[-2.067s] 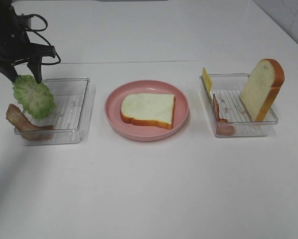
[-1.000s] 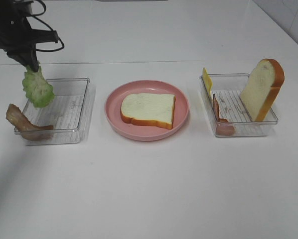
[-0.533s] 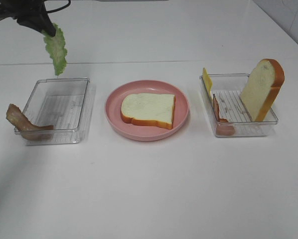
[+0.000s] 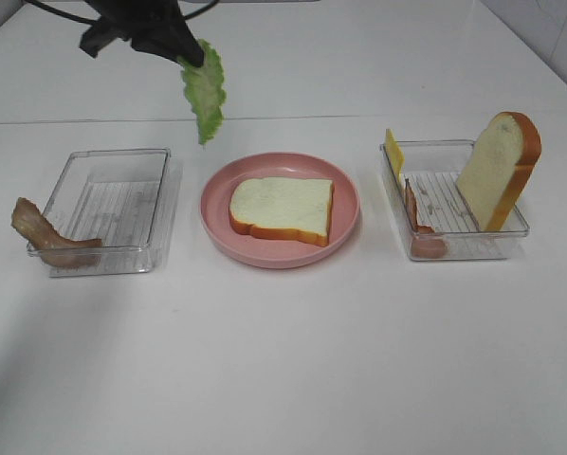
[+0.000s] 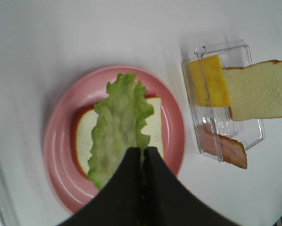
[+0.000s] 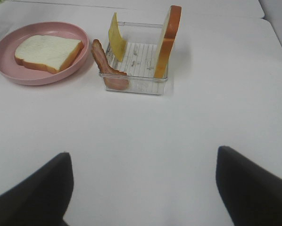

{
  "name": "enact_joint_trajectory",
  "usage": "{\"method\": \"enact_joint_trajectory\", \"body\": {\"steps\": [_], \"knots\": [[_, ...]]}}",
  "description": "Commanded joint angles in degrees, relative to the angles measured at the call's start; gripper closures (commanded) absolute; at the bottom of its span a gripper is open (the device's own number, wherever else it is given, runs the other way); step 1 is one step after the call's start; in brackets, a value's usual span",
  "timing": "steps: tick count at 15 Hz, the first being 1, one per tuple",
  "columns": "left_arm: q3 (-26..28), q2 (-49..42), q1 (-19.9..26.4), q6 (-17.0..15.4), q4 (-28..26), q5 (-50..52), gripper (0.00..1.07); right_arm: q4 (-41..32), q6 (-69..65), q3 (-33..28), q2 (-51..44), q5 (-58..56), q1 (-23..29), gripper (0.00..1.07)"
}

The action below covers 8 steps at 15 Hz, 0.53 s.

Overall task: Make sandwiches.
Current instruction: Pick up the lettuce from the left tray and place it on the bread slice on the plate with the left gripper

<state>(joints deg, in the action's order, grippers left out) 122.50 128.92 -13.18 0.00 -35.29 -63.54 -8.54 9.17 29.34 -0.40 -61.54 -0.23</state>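
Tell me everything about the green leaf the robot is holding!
The lettuce leaf looks like a toy. It is light green, long and narrow, with ruffled edges and a bumpy, plastic-looking surface. The left pincer pinches its top end, so it hangs down in the air by the pink plate. Only the pincer touches it; it is not on the bread slice yet.

The lettuce leaf (image 4: 205,90) hangs from the left gripper (image 4: 191,55), in the air near the plate (image 4: 217,216). One bread slice (image 4: 282,209) lies flat on the plate. A second bread slice (image 4: 498,171) stands in the right tray (image 4: 468,248) with cheese (image 4: 393,152) and bacon (image 4: 418,223).
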Motion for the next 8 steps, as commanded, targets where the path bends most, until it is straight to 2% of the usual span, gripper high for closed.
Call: {"method": "enact_joint_trajectory", "body": {"steps": [1, 5, 8], "knots": [[0.06, 1.6, -2.69, 1.2, -2.46, 0.97, 1.07, 0.29, 0.11, -0.29, -0.74, 0.52, -0.4, 0.29], [0.0, 5.96, -6.88, 1.66, -8.08, 1.83, 1.07, 0.29, 0.11, -0.29, -0.74, 0.52, -0.4, 0.29], [0.0, 8.77, -8.94, 3.95, -11.63, 3.38, 1.07, 0.29, 0.11, -0.29, -0.74, 0.52, -0.4, 0.29]]}}
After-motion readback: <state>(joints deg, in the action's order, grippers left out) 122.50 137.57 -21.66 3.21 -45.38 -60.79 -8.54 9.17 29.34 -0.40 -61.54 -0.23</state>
